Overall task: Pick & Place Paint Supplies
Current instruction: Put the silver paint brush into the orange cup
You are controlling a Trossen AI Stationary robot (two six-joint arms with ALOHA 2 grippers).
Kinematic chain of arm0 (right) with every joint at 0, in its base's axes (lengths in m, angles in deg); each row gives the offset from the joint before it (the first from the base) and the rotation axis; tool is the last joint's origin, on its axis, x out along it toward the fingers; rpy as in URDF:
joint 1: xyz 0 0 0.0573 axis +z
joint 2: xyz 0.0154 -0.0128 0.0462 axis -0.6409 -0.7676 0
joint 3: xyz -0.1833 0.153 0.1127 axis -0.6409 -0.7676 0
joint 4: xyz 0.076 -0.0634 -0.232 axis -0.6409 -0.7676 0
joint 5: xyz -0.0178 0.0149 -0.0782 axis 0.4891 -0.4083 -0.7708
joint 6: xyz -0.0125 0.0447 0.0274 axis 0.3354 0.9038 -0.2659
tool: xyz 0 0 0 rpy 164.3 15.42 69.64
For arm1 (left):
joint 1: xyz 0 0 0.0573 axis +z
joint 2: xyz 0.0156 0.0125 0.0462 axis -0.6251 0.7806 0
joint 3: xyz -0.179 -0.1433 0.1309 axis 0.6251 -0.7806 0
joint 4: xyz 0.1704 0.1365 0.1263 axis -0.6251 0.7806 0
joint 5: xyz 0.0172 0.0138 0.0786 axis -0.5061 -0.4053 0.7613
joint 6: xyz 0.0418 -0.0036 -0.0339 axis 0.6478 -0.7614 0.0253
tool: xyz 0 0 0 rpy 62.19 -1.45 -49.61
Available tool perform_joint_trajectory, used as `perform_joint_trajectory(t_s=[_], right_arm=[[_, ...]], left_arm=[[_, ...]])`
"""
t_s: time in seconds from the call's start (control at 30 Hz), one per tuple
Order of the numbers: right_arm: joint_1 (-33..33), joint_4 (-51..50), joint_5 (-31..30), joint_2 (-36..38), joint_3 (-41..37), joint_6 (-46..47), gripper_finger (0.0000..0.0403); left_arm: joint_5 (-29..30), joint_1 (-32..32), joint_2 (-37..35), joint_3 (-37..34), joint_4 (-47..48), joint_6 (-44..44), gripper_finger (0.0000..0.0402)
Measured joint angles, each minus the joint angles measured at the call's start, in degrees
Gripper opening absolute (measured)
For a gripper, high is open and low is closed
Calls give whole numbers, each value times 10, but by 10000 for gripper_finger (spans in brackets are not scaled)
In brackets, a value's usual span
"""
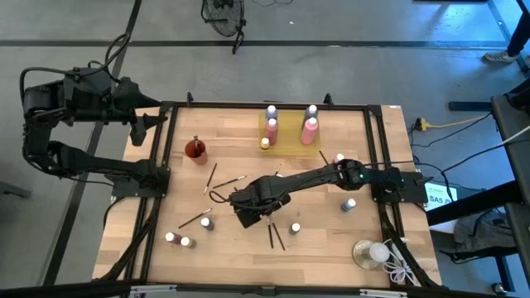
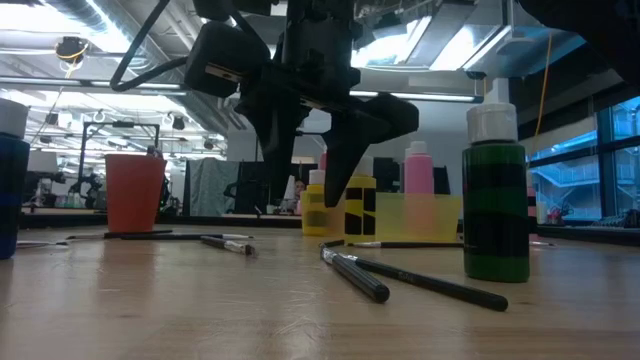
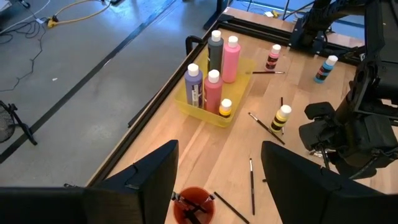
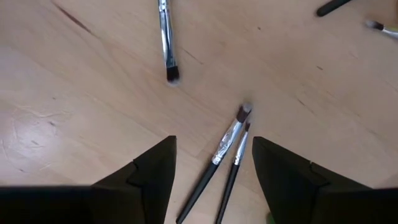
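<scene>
On the wooden table (image 1: 331,240) the right arm reaches from its base at the right edge toward the middle, and the right gripper (image 1: 252,209) hangs low over the board with its two fingers apart and nothing between them. Directly under it, seen from its wrist, lie two paintbrushes (image 4: 225,152) side by side, almost touching each other, with their bristle tips pointing away from the fingers; one more brush (image 4: 166,37) lies a little farther off, apart from the pair. The left arm waits beyond the left edge of the table, raised, and the left gripper (image 3: 217,180) is open too and holds nothing.

Near the far edge of the table stands a yellow tray (image 1: 291,142) with several bottles upright inside it: two pink ones (image 1: 309,130), a purple one and a dark one, all with white caps, and a small yellow bottle (image 1: 265,143) at one corner. A red cup (image 1: 196,151) stands to the left of the tray, well apart, with dark brush handles inside. Other small white-capped bottles (image 1: 206,223) stand scattered over the near half of the table, and more thin brushes (image 1: 275,236) lie flat between them. A clear round dish (image 1: 368,252) with a white ball sits at the near right corner.
</scene>
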Motion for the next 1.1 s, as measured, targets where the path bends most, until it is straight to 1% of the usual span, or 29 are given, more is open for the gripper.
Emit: perform_joint_trajectory(t_s=[0.17, 0.3, 0.4, 0.57, 1.0, 1.1], right_arm=[[-5, -8, 4, 0, 0, -27, 213], [-6, -13, 3, 0, 0, -29, 213], [-4, -14, -14, 0, 0, -34, 213], [-1, -15, -11, -8, -1, -41, 213], [6, 3, -16, -29, -1, -41, 213], [6, 20, -16, -38, 0, -44, 213]], left_arm=[[0, 0, 0, 0, 0, 0, 226], [0, 0, 0, 0, 0, -1, 226], [0, 0, 0, 0, 0, -1, 226], [0, 0, 0, 0, 0, -6, 226], [0, 0, 0, 0, 0, -18, 226], [0, 0, 0, 0, 0, -18, 226]])
